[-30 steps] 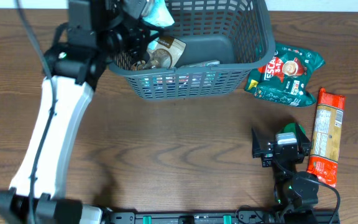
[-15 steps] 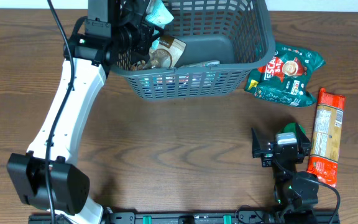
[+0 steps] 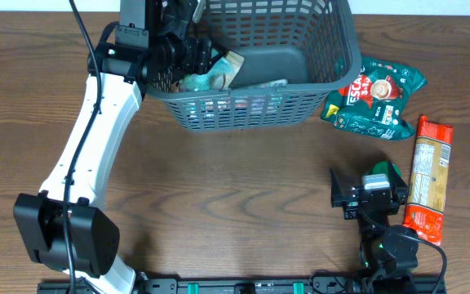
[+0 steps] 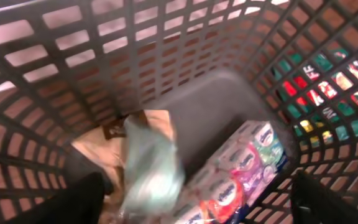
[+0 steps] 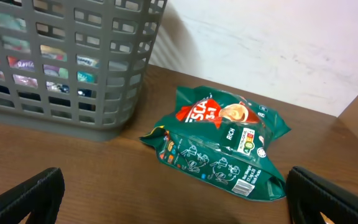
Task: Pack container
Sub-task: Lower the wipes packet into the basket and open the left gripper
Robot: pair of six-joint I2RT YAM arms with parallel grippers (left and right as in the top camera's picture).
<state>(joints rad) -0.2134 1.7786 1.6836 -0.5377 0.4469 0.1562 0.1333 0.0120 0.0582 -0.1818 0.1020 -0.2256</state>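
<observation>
While the left gripper [image 4: 201, 208] hangs spread inside the basket [image 3: 343, 51] at the table's [image 3: 235, 196] far side, a blurred pale packet [image 4: 149, 171] sits below its fingers, touching neither. The right gripper [image 5: 178, 200] is wide open and empty, near a green bag [image 5: 219, 146]. I'd judge the basket stiff, light plastic. Its thick rim gives the surest hold, though a nudge might slide it.
</observation>
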